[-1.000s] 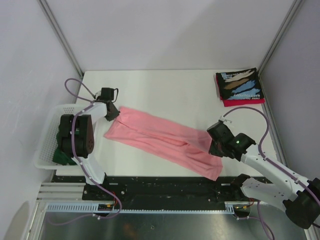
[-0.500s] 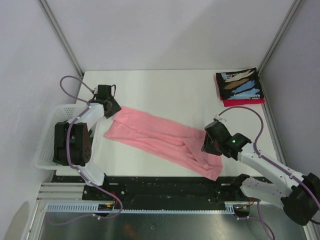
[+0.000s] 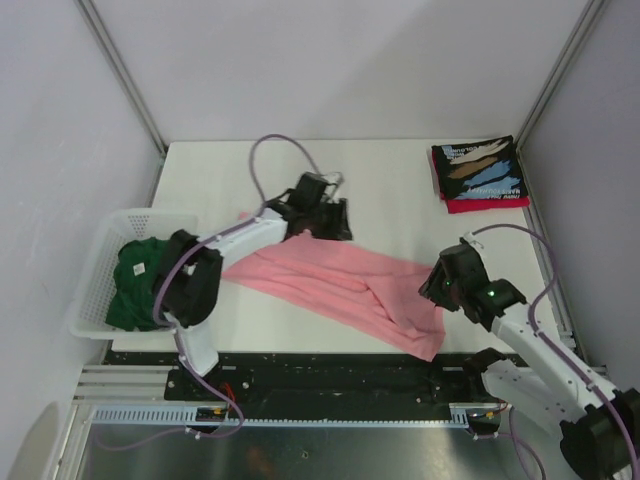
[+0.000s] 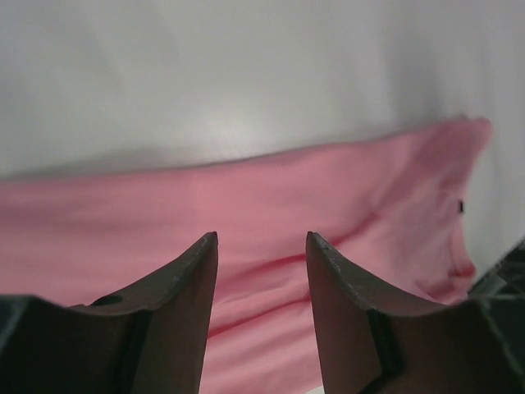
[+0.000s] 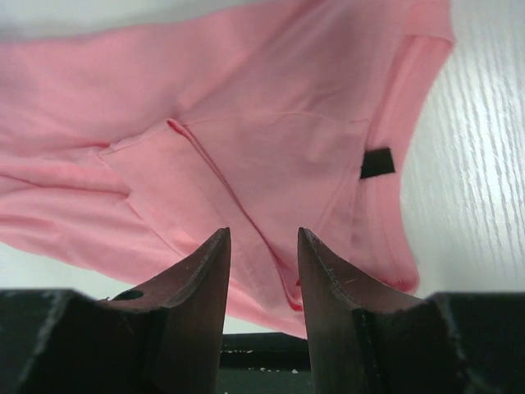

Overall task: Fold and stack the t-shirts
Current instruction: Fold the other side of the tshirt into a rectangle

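- Showed, at far left, a white slatted basket [image 3: 88, 262] at the table's left edge; held a dark green t-shirt [image 3: 135, 285] bunched inside it.
- Showed the left arm [image 3: 245, 238] stretched rightward from beside the basket over the white table [image 3: 400, 190]; placed the left gripper [image 4: 261, 238] near the far edge of the light pink t-shirt [image 3: 320, 275]; kept its fingers [image 4: 176, 295] spread apart, pinching nothing, with only pink cloth and bare tabletop beyond them.
- Showed the light pink t-shirt lying as a long, wrinkled band across the middle of the table, running from upper left to lower right; reached the near edge of the table at its right end.
- Placed the right gripper [image 5: 264, 234] by the right end of that band; kept its fingers [image 5: 197, 295] likewise spread, with nothing between them; looked onto creased pink cloth bearing a small black tag [image 5: 377, 162].
- Showed, in the far right corner, a folded black printed t-shirt [image 3: 480, 170] resting on a folded red t-shirt [image 3: 488, 205]; stood well apart from the pink band.
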You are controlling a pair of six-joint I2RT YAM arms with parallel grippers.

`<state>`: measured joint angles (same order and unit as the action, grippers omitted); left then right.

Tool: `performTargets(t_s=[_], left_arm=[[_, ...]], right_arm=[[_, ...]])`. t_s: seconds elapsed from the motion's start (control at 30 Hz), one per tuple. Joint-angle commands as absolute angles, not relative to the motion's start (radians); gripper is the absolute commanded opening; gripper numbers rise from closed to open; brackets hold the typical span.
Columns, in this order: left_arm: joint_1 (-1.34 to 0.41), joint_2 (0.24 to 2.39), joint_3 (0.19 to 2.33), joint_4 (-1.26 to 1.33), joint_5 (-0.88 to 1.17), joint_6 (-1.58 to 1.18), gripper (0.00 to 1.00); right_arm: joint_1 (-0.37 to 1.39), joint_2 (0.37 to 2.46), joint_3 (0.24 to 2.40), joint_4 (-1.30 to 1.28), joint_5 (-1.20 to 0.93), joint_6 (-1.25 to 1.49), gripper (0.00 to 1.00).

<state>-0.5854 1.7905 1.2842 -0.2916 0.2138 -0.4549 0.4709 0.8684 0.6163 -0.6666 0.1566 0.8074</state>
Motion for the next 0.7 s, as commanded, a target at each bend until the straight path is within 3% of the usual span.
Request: performTargets(t_s=[0.0,0.27,0.67], left_arm=[[-0.721,1.91,1.407,-0.262,0.32,-0.377,0.52],[-0.846,2.064,1.554,-0.263,0.393,-0.361,0.53],[-0.879,2.112,1.549,-0.264,0.398,-0.345,0.53]], right_arm=[[0.414,0.763,0.579,-0.712,0.119,0.858,0.43],[0.343,0.655,0.569,-0.8,0.099,0.843,0.44],[0.334,0.638,0.548,-0.801,0.077,0.838,0.44]])
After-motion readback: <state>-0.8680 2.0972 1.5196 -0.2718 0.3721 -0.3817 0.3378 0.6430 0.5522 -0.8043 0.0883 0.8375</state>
